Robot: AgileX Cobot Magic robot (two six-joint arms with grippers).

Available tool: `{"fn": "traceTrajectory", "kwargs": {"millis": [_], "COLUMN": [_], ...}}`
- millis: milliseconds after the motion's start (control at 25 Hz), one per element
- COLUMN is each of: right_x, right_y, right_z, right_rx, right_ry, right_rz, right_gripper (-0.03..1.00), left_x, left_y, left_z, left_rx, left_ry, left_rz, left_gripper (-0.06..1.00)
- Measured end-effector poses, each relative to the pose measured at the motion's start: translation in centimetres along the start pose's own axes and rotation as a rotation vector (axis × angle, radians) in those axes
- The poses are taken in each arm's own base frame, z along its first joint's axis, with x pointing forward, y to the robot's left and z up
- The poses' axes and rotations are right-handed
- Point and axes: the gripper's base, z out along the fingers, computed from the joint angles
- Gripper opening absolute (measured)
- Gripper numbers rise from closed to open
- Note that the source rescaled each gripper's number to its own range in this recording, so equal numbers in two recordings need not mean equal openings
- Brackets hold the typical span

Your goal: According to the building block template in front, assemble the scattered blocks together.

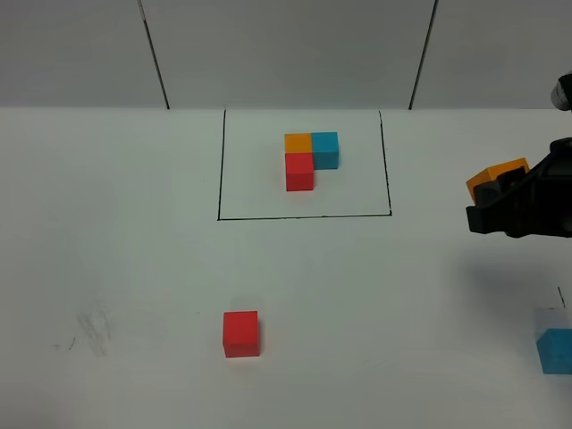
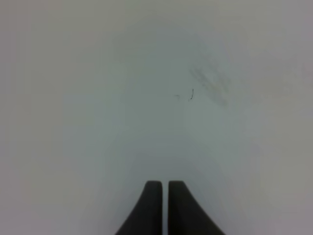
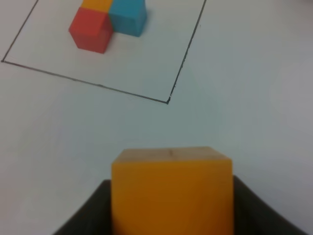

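Note:
The building block template (image 1: 309, 157) sits inside a black-line rectangle at the table's far middle: orange and cyan-blue cubes side by side, a red one joined in front of the orange. It also shows in the right wrist view, template (image 3: 106, 22). A loose red cube (image 1: 241, 333) lies alone near the front. A loose cyan-blue cube (image 1: 556, 350) rests at the right edge. My right gripper (image 1: 497, 193) hangs above the table at the right, shut on the orange cube (image 3: 171, 188). My left gripper (image 2: 164, 205) is shut and holds nothing, over bare table.
The black rectangle (image 1: 304, 215) marks the template's area on the white table. Faint pencil scuffs (image 1: 89, 329) mark the surface at the front left. A grey panelled wall rises behind the table.

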Motion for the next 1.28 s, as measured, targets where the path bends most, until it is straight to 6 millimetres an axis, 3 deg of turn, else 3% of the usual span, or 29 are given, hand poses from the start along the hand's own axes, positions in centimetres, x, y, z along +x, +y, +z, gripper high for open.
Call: {"fn": "traceTrajectory", "kwargs": {"millis": [440,1040,1280], "right_x": [-0.5,0.7,-0.2], "right_y": [0.8,6.3,8.7], "right_z": [0.3,6.3,8.1], "right_rx": [-0.039,-0.164,-0.206], "right_ry": [-0.057,-0.009,0.006], "right_rz": [0.054,0.041,0.012], "right_gripper": [0.51,0.51,0.51], "left_x": [0.0,0.0,0.0], "left_y": [0.0,0.0,0.0], "left_z": [0.0,0.0,0.0], "left_rx": [0.000,0.000,0.000], "left_ry": [0.000,0.000,0.000], "left_rz": [0.000,0.000,0.000], "left_gripper": [0.00,0.00,0.00]}}
